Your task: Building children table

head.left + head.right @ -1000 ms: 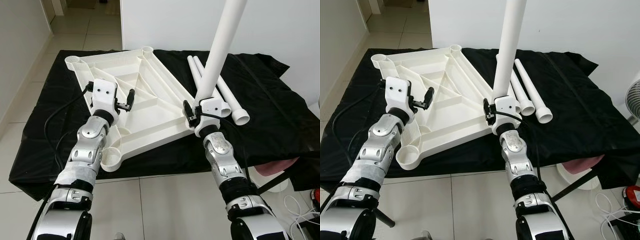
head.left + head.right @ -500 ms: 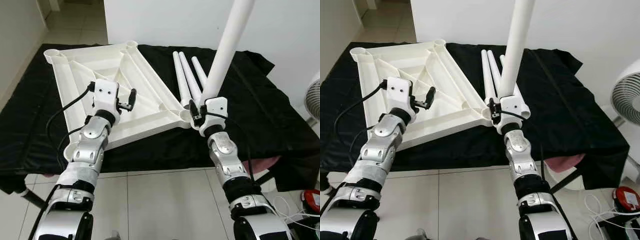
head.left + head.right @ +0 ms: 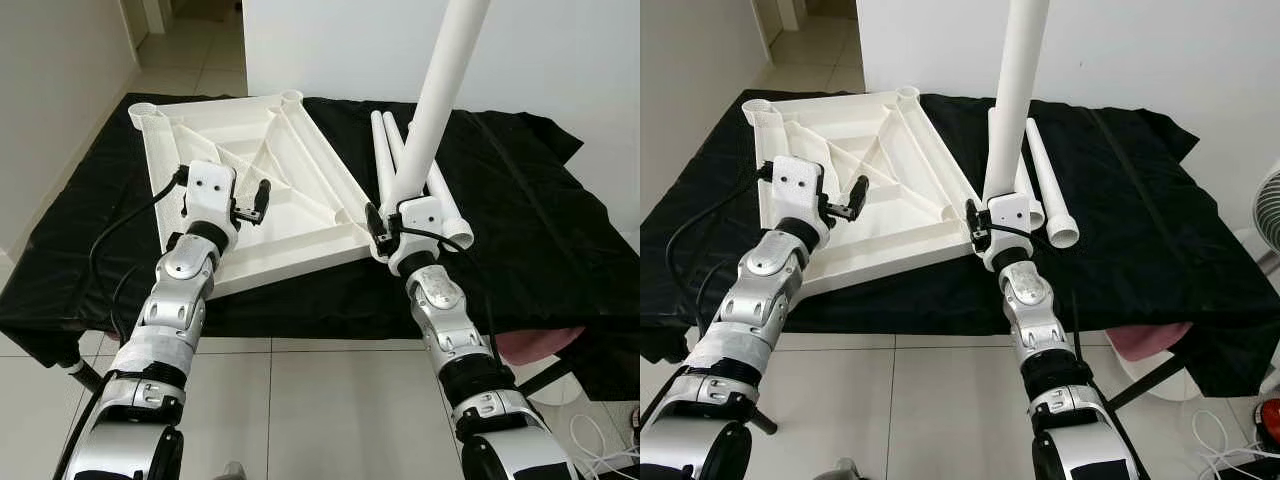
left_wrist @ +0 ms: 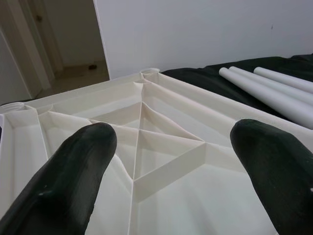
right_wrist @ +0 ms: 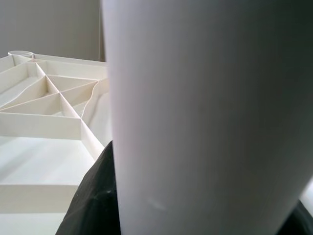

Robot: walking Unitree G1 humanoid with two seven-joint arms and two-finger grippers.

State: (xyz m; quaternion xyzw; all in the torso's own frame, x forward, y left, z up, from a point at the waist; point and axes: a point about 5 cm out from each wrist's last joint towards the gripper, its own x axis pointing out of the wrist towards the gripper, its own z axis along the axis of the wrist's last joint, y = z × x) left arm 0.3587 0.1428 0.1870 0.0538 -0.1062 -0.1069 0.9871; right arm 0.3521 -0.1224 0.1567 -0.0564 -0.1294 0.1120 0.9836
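Note:
A white ribbed tabletop (image 3: 290, 150) lies upside down on a table draped in black cloth (image 3: 520, 220). My right gripper (image 3: 385, 225) is shut on a white table leg (image 3: 435, 100), held upright and slightly tilted at the tabletop's near right corner. That leg (image 5: 205, 112) takes up most of the right wrist view, with a black finger (image 5: 93, 200) against it. My left gripper (image 3: 255, 200) hovers open over the near left part of the tabletop, its fingers (image 4: 73, 171) spread above the ribs with nothing between them. More loose legs (image 3: 1045, 180) lie on the cloth to the right.
A white wall stands behind the table, and tiled floor lies in front of it. A fan (image 3: 1270, 200) is at the right edge. A pink object (image 3: 1140, 340) shows under the cloth's right front, with cables (image 3: 1230, 450) on the floor nearby.
The whole picture has shifted as the camera moved. My right gripper keeps its hold on the upright leg by the corner, and my left stays open over the tabletop.

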